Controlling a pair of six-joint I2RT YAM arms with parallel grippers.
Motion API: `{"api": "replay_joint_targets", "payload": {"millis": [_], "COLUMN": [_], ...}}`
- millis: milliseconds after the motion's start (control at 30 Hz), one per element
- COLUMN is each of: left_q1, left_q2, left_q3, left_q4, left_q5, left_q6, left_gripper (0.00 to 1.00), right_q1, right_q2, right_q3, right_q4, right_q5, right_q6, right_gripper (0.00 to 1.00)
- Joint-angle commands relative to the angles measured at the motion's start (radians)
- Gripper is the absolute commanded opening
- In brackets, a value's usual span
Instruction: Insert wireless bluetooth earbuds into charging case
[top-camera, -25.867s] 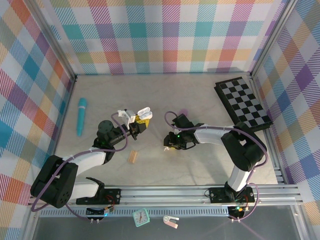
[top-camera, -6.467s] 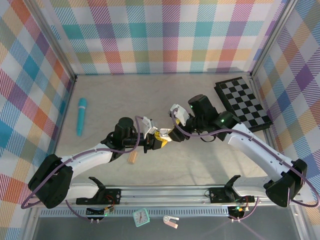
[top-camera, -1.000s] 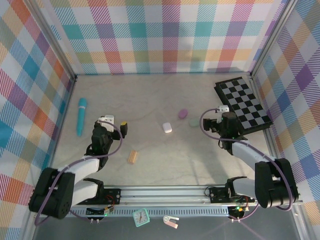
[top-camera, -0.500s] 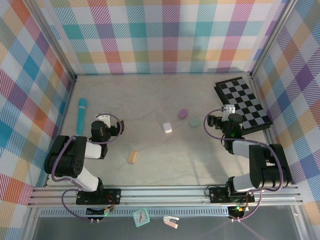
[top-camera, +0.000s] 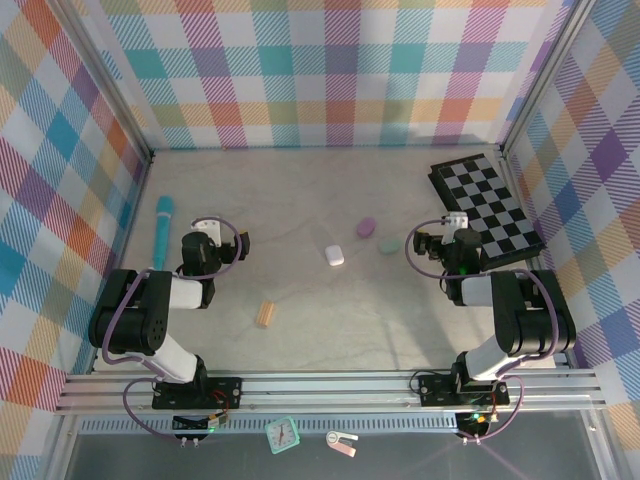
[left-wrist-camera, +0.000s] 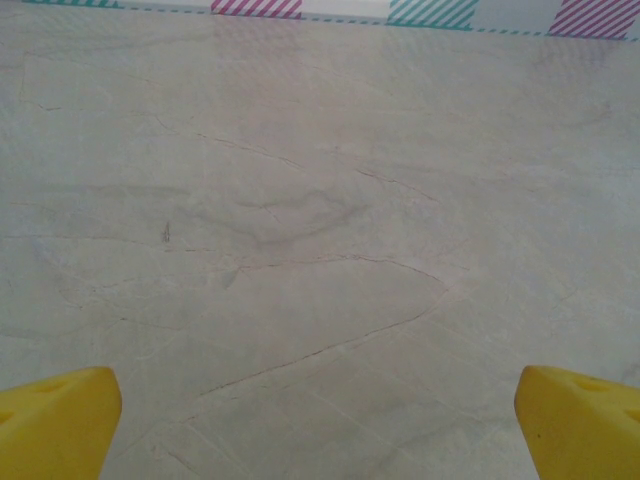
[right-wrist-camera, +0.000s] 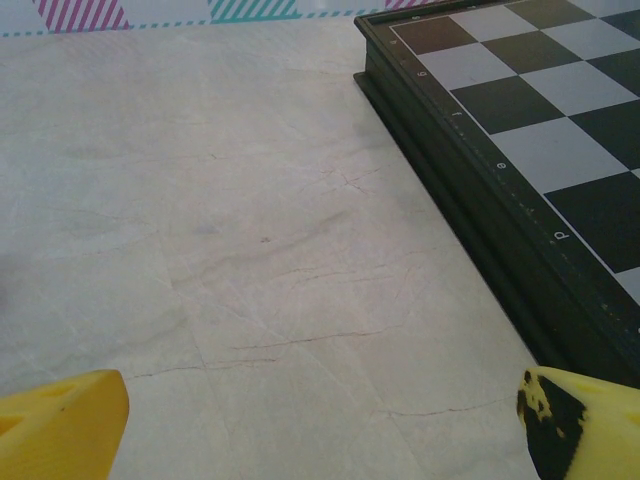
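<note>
DESK: Where were the earbuds in this one?

OPERATOR: From my overhead feed I could not pick out a single bud; they were too small to tell. I could see three pebble-shaped cases on the pale table (top-camera: 300, 190). A white case (top-camera: 334, 255) lay near the middle. A purple case (top-camera: 366, 227) lay between one and two o'clock of it, and a pale green case (top-camera: 389, 245) at three o'clock. None touched another.

DESK: And the arms?

OPERATOR: My right gripper (right-wrist-camera: 320, 440) sat low at three o'clock of the green one, near it but apart. Its jaws were spread wide, with the yellow fingertips (right-wrist-camera: 60, 425) at the frame's bottom corners and bare table between them. The chessboard (right-wrist-camera: 520, 120) ran along at its two o'clock. My left gripper (left-wrist-camera: 320, 440) sat at nine o'clock of the white case, well apart from it, jaws just as wide over cracked stone-look surface.

DESK: Anything else on the table?

OPERATOR: A tan ribbed block (top-camera: 265, 314) lay toward eight o'clock of the white case. A teal cylinder (top-camera: 162, 222) lay at nine o'clock, by the left wall.
</note>
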Motion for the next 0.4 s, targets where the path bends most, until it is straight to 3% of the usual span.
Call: {"api": "replay_joint_targets", "payload": {"millis": [0,367], "left_q1": [0.003,0.002], "left_q2": [0.002,0.003], "left_q3": [0.009,0.009], "left_q4": [-0.008,-0.009], "left_q5": [0.003,0.0], "left_q6": [-0.006,-0.006], "left_gripper": [1.0,1.0], "right_q1": [-0.009,-0.009], "right_q2": [-0.005,-0.005], "right_q3": [0.005,0.005], "right_q4": [0.038,0.039], "right_q5": [-0.007,-0.006], "right_q6": [0.015,0.013], "right_gripper": [0.99,0.99]}}
